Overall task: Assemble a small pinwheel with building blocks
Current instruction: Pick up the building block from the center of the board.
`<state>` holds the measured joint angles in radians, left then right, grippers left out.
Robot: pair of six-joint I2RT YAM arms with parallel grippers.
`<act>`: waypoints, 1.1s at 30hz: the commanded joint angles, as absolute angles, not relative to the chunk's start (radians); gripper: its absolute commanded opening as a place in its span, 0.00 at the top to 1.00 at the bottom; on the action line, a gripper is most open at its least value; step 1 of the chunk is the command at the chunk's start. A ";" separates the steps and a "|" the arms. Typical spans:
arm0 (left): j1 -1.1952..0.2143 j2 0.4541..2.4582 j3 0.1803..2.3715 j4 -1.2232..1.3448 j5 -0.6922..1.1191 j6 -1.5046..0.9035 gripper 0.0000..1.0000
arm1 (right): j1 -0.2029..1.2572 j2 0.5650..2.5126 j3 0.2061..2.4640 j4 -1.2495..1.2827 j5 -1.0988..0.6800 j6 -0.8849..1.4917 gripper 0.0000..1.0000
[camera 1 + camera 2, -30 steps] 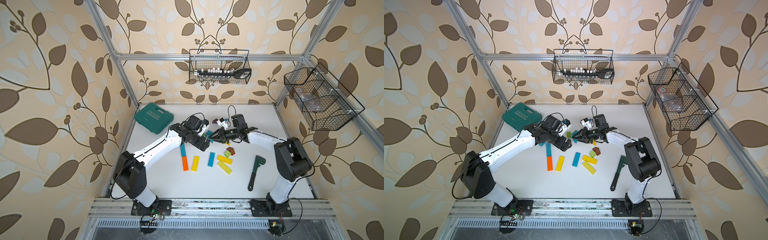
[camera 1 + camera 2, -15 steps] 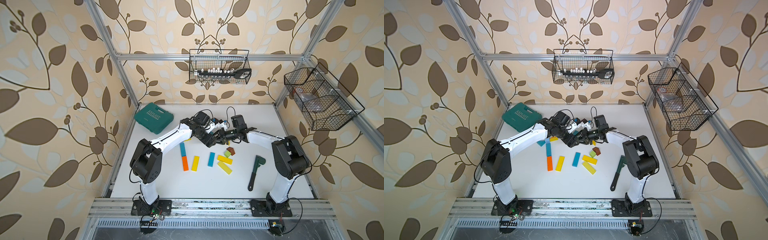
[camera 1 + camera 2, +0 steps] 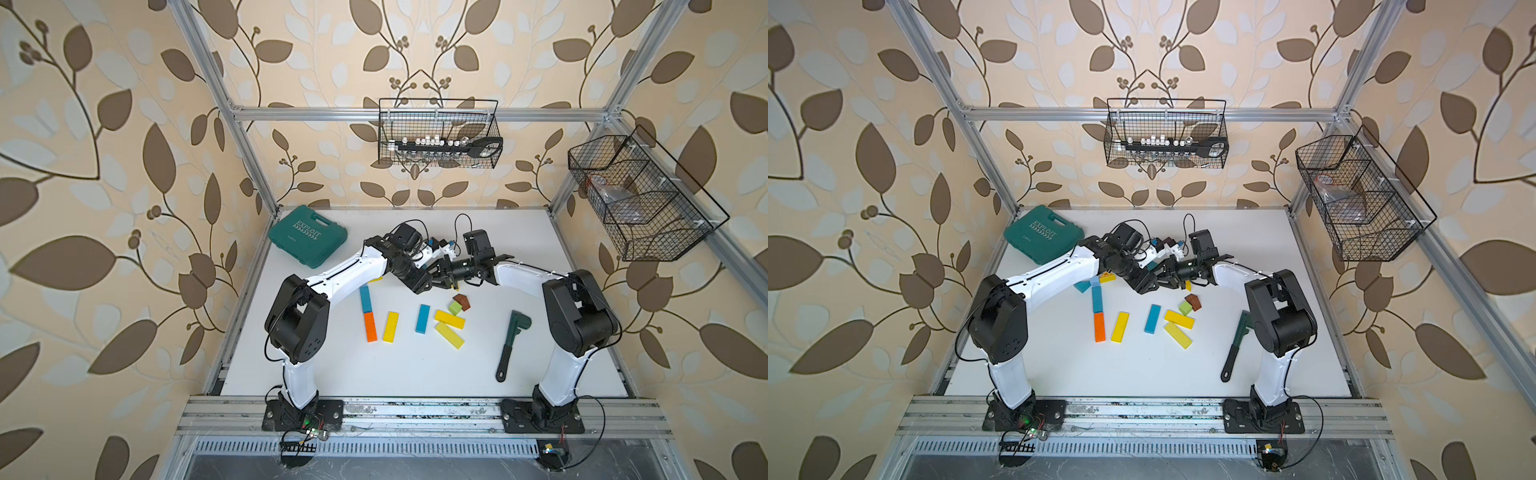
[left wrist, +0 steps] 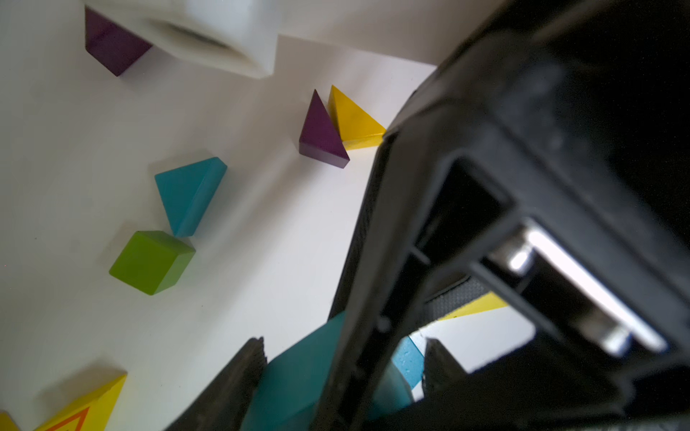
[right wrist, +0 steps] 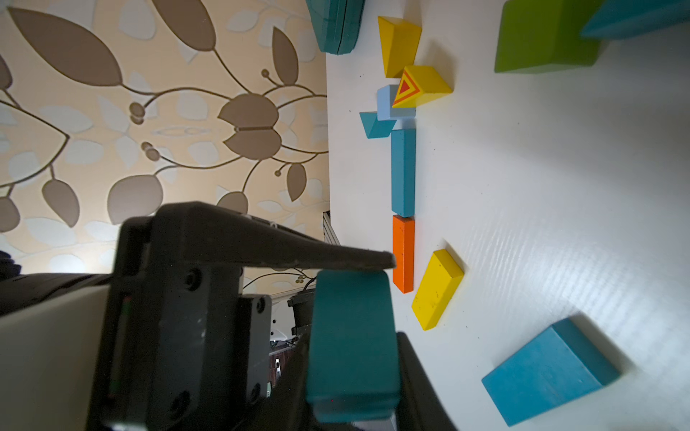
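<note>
Right wrist view shows the right pincer (image 5: 392, 317) clamped on a teal block (image 5: 351, 343), one jaw on each side of it, and the block is held off the bench (image 5: 560, 186). Left wrist view shows the left pincer (image 4: 336, 358) with its jaws standing on the two sides of this same block; whether they press it already I cannot tell, because the contact is hidden. I judge that the step is to pass the block from right to left. To do it well, the left jaws should take the two free faces squarely, not the rounded edge, where the smooth paint may slip. The right pincer should let go only when the left grip is firm, then draw straight back along its own fingers, so that it does not twist the block. Beyond the left pincer, loose pieces lie on the bench: a green cube (image 4: 151, 261), a teal wedge (image 4: 188, 194), and a purple wedge (image 4: 321, 130) just beside a yellow wedge (image 4: 354, 119). A dropped block could scatter them, so the exchange is better done low and slowly.
</note>
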<state>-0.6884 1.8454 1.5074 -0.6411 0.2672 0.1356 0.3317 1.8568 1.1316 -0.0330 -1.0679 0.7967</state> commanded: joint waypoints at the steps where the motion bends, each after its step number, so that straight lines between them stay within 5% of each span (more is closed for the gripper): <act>1: -0.689 1.834 1.533 -0.644 0.309 0.162 0.35 | 0.333 1.886 1.158 -0.023 -1.098 0.799 0.84; 8: -0.687 1.845 1.546 -0.660 0.309 0.178 0.46 | 0.331 1.893 1.159 -0.025 -1.104 0.795 0.80; 16: -0.683 1.832 1.538 -0.676 0.307 0.162 0.54 | 0.325 1.904 1.172 -0.043 -1.109 0.781 0.59; 33: -0.644 1.816 1.522 -0.830 0.012 -0.163 0.53 | 0.227 1.853 1.166 -0.151 -1.011 0.712 0.55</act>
<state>-0.6731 1.8462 1.4868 -0.7464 0.1341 -0.0132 0.2554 1.8843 1.1538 -0.0799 -1.0637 0.7662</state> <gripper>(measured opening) 0.585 0.454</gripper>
